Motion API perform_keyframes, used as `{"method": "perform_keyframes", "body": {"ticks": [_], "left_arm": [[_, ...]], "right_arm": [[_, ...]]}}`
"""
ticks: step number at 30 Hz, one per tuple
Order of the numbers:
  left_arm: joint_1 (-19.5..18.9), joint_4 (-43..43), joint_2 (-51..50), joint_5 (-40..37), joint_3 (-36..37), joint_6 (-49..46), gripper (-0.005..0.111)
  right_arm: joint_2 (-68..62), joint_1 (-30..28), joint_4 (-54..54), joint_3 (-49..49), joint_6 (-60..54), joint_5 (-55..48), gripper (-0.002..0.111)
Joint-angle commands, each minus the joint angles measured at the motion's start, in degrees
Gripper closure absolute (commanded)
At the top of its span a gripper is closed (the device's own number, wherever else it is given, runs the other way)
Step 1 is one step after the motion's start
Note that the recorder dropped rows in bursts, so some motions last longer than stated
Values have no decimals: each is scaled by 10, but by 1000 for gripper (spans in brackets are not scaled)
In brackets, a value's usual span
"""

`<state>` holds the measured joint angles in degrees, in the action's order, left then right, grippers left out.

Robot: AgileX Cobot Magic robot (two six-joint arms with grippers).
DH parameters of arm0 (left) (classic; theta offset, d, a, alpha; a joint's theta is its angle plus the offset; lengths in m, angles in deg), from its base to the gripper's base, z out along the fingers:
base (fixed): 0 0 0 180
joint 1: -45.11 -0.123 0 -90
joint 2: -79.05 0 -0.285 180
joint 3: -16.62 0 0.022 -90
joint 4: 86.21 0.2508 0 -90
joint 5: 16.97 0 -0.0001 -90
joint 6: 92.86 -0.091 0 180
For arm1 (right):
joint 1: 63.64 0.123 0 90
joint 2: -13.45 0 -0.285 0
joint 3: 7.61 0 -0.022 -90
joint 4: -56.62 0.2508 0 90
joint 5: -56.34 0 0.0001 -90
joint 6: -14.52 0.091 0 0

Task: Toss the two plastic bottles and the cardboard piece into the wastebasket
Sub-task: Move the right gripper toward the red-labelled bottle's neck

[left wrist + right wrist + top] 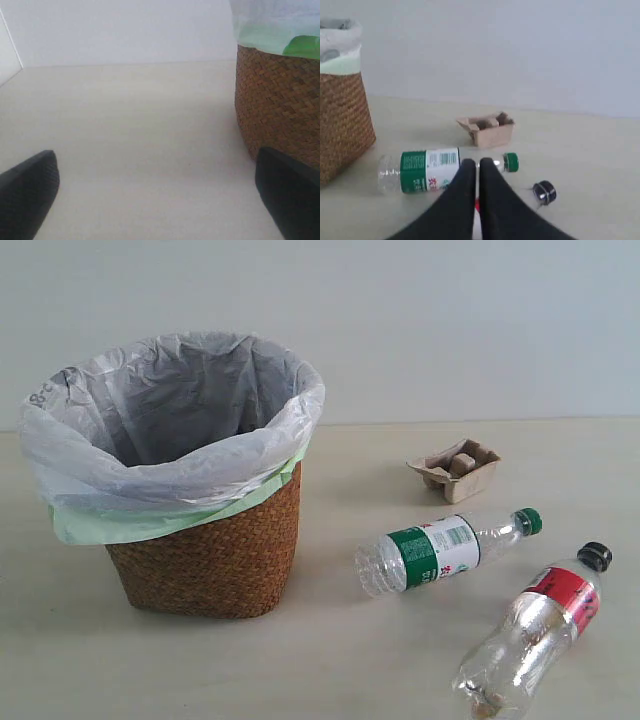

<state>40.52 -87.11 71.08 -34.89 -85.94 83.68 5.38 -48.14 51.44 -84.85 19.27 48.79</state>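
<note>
Opening the right hand [476, 163], now pressed together, should precede lowering across the clear, red-labelled, black-capped plastic bottle [537, 638], lower right.

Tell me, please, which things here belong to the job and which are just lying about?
Belong to the job:
green-capped bottle
black-capped bottle
cardboard piece
wastebasket

Just lying about:
nothing else visible, only the table under them

The right tool [475, 164] hides most of the red-label bottle [543, 192].
</note>
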Motion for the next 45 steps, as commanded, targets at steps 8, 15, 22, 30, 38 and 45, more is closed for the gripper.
{"method": "perform_keyframes", "body": {"ticks": [8,15,22,30,38,45], "left_arm": [[4,-1,2,4,-2,5,-1],[4,-1,2,4,-2,5,-1],[4,-1,2,4,-2,5,-1],[4,-1,2,4,-2,5,-1],[4,-1,2,4,-2,5,-1],[4,-1,2,4,-2,5,-1]], "right_arm": [[3,-3,1,0,12,221,108],[3,-3,1,0,124,328,108],[3,-3,1,104,120,253,108],[-56,-3,1,265,97,51,55],[-211,-3,2,361,151,-140,3],[-389,-3,-3,364,248,-276,3]]}}
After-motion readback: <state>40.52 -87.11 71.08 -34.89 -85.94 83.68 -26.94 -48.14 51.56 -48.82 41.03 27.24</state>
